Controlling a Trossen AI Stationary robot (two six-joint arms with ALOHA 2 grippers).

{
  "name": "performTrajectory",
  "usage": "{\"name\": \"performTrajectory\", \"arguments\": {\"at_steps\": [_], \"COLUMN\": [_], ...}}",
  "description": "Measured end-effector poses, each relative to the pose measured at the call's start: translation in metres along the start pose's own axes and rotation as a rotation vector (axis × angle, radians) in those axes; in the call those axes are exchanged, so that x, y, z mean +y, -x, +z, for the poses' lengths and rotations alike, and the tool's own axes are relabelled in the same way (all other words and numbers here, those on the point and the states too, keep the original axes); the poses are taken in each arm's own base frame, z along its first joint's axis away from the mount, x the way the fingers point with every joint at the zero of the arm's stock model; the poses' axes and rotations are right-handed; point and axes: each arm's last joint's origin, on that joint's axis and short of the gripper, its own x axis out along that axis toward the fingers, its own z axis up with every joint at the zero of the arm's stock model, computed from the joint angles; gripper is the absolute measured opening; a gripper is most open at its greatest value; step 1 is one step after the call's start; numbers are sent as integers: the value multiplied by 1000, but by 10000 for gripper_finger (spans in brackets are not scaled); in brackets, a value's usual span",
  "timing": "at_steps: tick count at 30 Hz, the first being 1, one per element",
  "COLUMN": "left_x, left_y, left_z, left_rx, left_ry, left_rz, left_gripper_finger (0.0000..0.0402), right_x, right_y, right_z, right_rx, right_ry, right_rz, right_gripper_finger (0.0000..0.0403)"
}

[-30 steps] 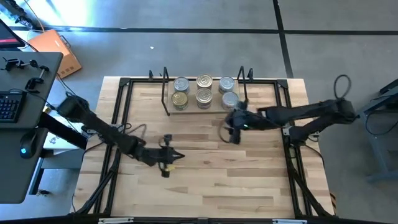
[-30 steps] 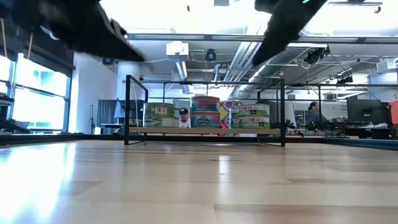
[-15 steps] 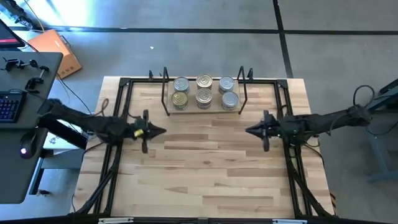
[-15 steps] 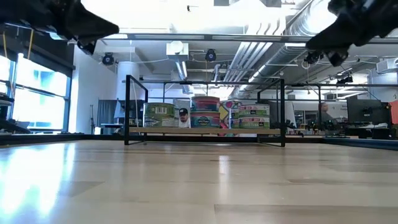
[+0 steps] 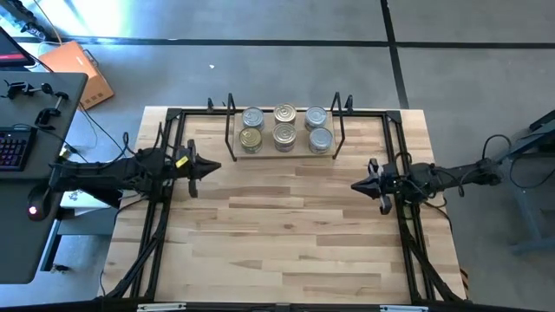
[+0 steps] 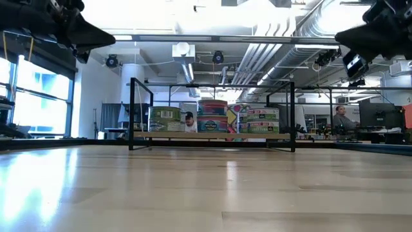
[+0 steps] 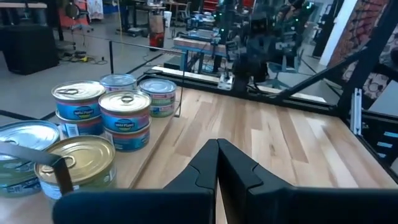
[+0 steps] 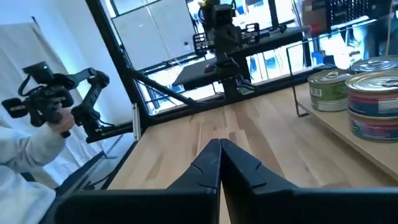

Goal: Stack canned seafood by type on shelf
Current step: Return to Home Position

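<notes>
Far on the wooden surface (image 5: 286, 243), tins (image 5: 284, 134) fill the shelf (image 5: 295, 153); left gripper (image 5: 215, 167) and right gripper (image 5: 355, 185) hang closed, seemingly empty.

A dark desk (image 5: 22, 247) with a keyboard (image 5: 10, 149) stands beside the wooden tabletop (image 5: 286, 243), near an orange box (image 5: 80, 71).

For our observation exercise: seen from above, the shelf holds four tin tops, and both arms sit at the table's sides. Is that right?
Not four: the high view shows six tin tops on the shelf, in two rows of three. The rest stands.
</notes>
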Motion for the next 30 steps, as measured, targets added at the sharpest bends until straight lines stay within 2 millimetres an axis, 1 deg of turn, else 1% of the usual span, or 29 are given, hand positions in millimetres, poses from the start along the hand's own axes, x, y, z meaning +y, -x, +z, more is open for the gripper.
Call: {"name": "performTrajectory", "arguments": {"at_steps": [3, 5, 13, 17, 20, 24, 27, 30], "left_x": [2, 4, 12, 14, 16, 17, 17, 17], "left_y": [3, 4, 9, 13, 15, 10, 9, 9], "left_z": [-4, -9, -30, -39, -45, -52, -55, -57], "left_rx": [-16, -25, -63, -103, -146, -204, -188, -169], "left_ry": [7, 22, 45, 22, 20, -5, -43, -90], "left_rz": [-3, -1, -39, -111, -111, -114, -107, -104], "left_gripper_finger": [0, 0, 0, 0, 0, 0, 0, 0], "right_x": [-3, -3, -4, -6, -7, -7, -8, -10], "right_y": [-1, -1, 4, 3, 3, 3, 3, 2], "right_z": [-13, -17, -14, -14, -13, -13, -13, -13], "right_rx": [-12, -42, -91, -83, -90, -94, -100, -100], "right_ry": [5, 8, 119, 136, 121, 116, 118, 116], "right_rz": [45, 89, 137, 127, 121, 107, 80, 16], "right_gripper_finger": [1, 0, 0, 0, 0, 0, 0, 0]}}
